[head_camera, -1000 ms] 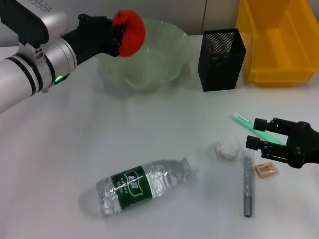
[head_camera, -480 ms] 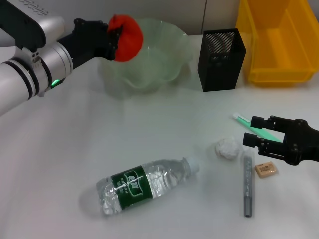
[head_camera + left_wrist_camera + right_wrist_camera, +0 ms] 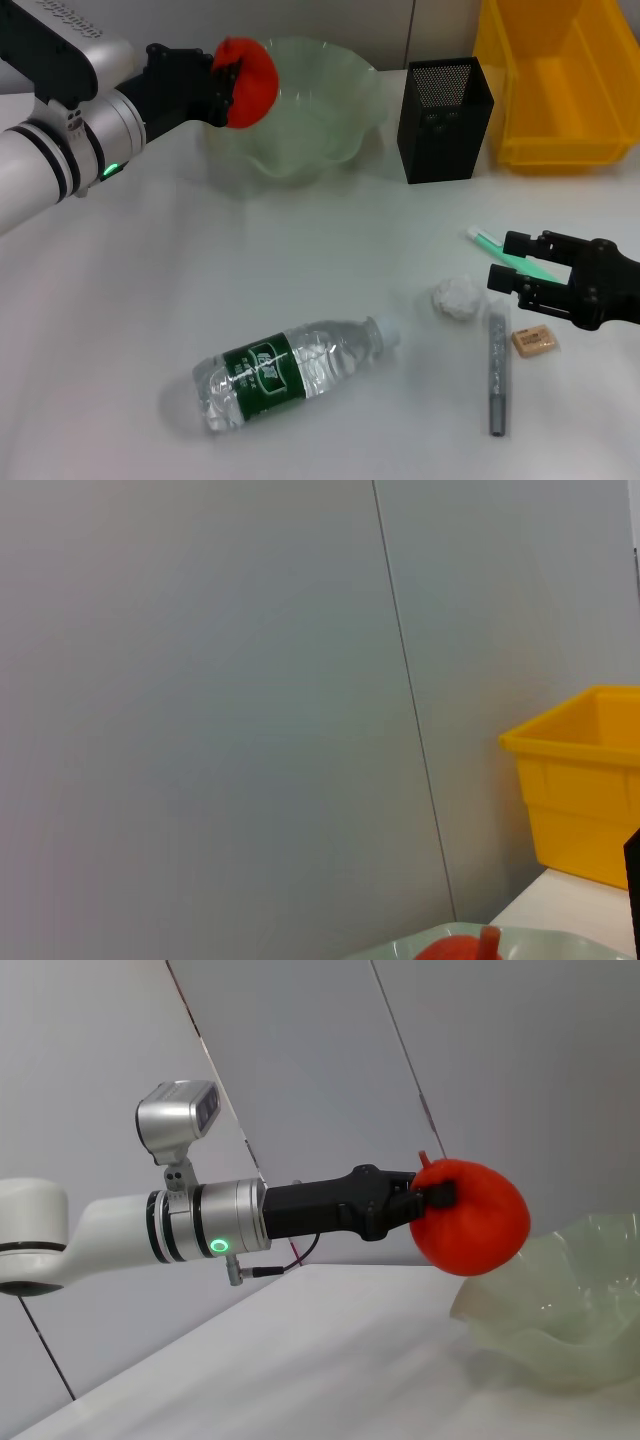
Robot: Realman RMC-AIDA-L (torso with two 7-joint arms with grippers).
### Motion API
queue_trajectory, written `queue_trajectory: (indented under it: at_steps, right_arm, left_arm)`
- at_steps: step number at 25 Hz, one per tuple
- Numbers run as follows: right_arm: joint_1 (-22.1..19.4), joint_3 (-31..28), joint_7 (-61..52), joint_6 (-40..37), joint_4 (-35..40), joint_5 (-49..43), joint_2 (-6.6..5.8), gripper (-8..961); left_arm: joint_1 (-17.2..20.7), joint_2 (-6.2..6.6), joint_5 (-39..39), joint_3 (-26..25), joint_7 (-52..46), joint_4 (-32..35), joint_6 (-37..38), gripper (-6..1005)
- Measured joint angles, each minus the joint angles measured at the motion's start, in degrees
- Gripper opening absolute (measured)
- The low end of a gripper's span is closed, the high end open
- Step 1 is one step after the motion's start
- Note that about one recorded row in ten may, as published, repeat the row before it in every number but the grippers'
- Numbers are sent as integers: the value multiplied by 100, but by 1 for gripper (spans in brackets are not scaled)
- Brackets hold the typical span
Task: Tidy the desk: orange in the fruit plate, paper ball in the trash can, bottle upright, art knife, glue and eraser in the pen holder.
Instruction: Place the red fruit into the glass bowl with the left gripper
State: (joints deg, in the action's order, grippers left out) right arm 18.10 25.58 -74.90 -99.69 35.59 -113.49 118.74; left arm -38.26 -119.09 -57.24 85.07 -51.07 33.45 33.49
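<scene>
My left gripper (image 3: 228, 82) is shut on the red-orange orange (image 3: 248, 82), held above the left rim of the pale-green fruit plate (image 3: 310, 120); the right wrist view shows the same orange (image 3: 470, 1217) beside the plate (image 3: 560, 1310). The bottle (image 3: 290, 372) lies on its side at the front. The white paper ball (image 3: 455, 298) sits just left of my open right gripper (image 3: 505, 263). A tan eraser (image 3: 534, 341), a grey art knife (image 3: 496, 372) and a green-white glue stick (image 3: 492, 243) lie around that gripper. The black mesh pen holder (image 3: 445, 118) and yellow trash can (image 3: 560, 80) stand at the back.
The left wrist view shows a grey wall, the yellow bin's corner (image 3: 580, 780) and the top of the orange (image 3: 460, 948). White desk surface spreads between the bottle and the fruit plate.
The left gripper with the orange has drifted slightly left and down near the plate's rim. The right gripper has shifted a little left toward the paper ball.
</scene>
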Motion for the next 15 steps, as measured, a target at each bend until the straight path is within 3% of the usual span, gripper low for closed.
queue_trajectory:
  at_steps: [15]
  right_arm:
    - [8,12,-6,11,-52,-8,17,664]
  left_arm:
    - [-15,-9,18,141,53,2,122,57]
